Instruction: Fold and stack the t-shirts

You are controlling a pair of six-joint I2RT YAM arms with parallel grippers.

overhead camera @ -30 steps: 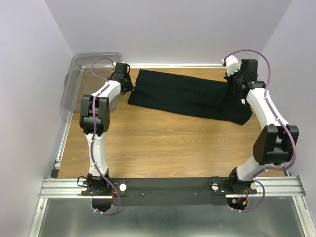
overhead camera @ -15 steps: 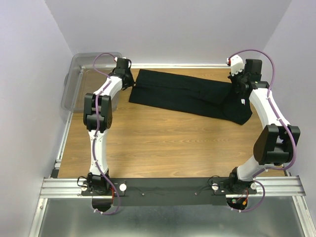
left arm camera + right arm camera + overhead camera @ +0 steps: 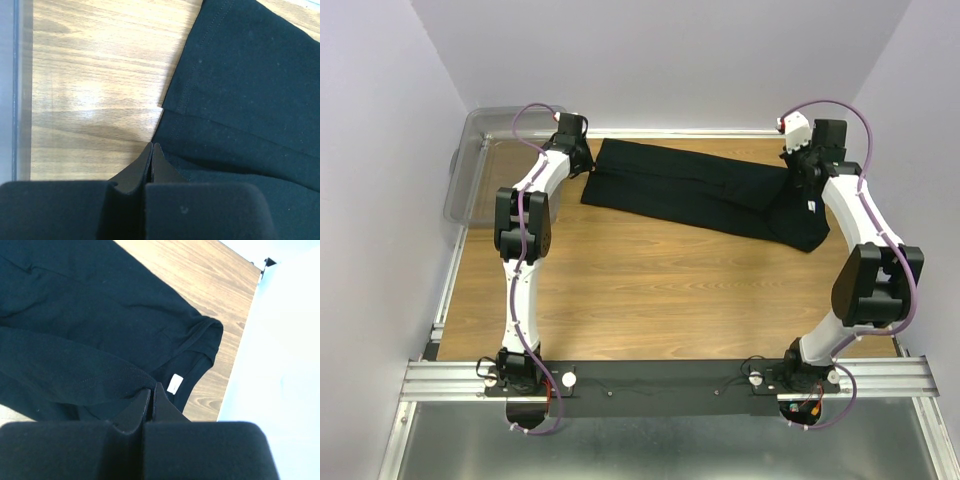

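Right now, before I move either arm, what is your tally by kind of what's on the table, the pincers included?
Black t-shirt: 1, a single spread of cloth as far as can be seen
Clear plastic bin: 1
Pincers: 2, the left pincer and the right pincer, both shut
Total: 4

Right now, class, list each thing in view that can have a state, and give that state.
t-shirt, folded lengthwise, lying on the table
left gripper, shut, tips at the t-shirt's edge
right gripper, shut on a raised t-shirt fold
clear bin, upright, open-topped
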